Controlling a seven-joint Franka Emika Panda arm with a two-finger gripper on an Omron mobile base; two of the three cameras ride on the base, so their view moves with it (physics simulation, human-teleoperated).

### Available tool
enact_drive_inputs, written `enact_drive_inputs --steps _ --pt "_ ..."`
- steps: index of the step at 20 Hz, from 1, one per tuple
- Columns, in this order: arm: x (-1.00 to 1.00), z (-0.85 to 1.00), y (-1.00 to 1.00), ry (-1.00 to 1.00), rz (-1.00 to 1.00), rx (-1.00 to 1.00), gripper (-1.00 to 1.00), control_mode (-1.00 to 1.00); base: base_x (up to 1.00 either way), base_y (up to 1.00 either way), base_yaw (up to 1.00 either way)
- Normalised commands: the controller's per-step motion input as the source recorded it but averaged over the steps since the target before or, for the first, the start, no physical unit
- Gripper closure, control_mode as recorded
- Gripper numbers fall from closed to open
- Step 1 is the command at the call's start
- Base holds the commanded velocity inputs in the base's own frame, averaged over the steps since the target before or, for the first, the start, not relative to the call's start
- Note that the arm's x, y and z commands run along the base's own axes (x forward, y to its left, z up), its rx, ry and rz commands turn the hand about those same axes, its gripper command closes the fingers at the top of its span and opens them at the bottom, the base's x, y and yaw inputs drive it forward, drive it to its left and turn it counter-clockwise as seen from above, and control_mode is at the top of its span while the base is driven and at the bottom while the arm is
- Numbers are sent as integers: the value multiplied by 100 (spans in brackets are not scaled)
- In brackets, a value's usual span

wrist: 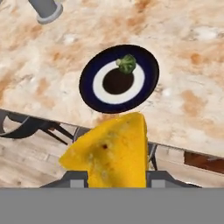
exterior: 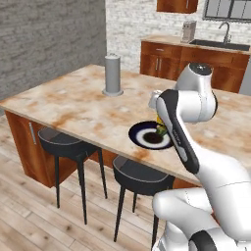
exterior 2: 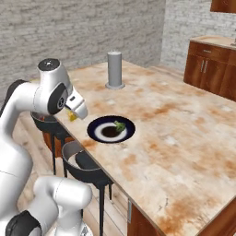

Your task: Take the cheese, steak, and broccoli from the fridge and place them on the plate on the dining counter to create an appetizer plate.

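We see the dining counter bare around the plate; a grey cylinder stands well apart toward the far edge, and the broccoli takes the plate's far side, seemingly on the white ring.

Grey cylinder standing upright, two black stools, wooden cabinets, sink faucet

Grey brick walls meet a whitewashed brick wall behind wooden cabinets with a sink and faucet under a window. Pale plank floor; two black stools stand at the tabletop's near edge
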Motion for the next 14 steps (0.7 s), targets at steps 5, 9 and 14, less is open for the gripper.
enact_drive_inputs --steps 5,9,14 --pt "88 -87 -9 18 -36 -1 100 -100 0 0 0" --pt "100 -81 0 11 -25 0 100 -100 0 0 0" --pt "99 -85 -8 11 -14 0 100 -100 0 0 0"
